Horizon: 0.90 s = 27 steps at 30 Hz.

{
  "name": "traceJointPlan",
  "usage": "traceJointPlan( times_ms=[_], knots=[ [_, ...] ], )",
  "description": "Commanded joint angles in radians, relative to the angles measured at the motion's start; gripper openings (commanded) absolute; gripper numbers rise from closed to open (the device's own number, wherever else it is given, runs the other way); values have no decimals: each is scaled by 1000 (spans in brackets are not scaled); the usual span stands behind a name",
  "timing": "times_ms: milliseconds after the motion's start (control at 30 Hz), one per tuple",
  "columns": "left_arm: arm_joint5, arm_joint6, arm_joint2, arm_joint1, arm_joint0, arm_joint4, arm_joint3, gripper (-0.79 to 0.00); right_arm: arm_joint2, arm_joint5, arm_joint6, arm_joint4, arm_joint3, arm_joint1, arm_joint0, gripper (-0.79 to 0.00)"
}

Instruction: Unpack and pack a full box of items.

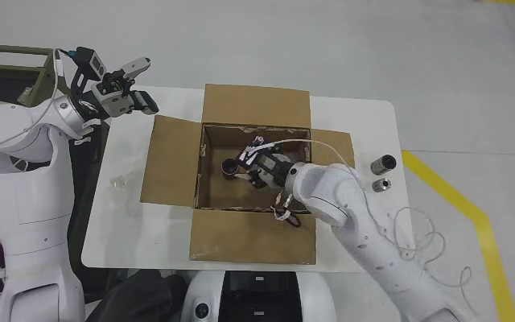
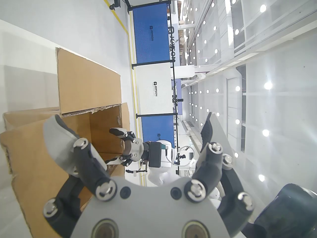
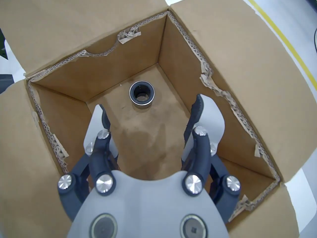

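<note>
Above the box [image 3: 104, 75] floor, the right gripper [image 3: 148, 105] hangs wide open, empty, a black ring [image 3: 142, 96] just past its fingertips. Its arm [image 1: 338, 201] hides part of the box's inside from the top. Left of the box, the left gripper [image 1: 146, 83] hovers spread, empty.

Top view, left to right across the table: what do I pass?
From the left: left gripper → box's left flap → black ring inside → right gripper → two metal cylinders.
</note>
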Motion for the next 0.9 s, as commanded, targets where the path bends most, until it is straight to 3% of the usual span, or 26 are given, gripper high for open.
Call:
traceJointPlan(
  times_ms=[0,533,867],
  knots=[
    [0,0,0,0,0,0,0,0,37,-3,-8,-8,-31,10,-38,-123],
    [0,0,0,0,0,0,0,0,316,19,-60,-52,-222,69,-333,-52],
    [0,0,0,0,0,0,0,0,476,-5,-138,10,-238,92,-460,-31]
  ],
)
